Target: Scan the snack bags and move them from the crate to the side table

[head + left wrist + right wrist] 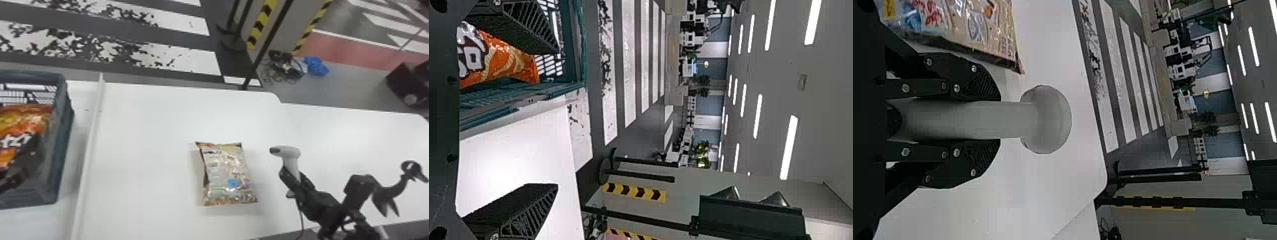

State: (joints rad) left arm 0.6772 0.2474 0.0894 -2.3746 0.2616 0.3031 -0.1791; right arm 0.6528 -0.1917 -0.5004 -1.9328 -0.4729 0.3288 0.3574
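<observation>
Head view shows a blue-green crate (pixel 63 134) with perforated sides, holding an orange snack bag (pixel 27 123). The left gripper (pixel 25 159) is at the crate, its fingers spread wide in the left wrist view. A second snack bag (pixel 226 175) lies on the white table (pixel 150 134), outside the crate, near the scanner (pixel 289 151), whose handle the right gripper (pixel 297 178) pinches.

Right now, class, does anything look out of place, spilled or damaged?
Beyond the white table, black cables lie tangled on the floor beside a blue object, which looks untidy. The snack bag on the table shows no visible tear or spill.
</observation>
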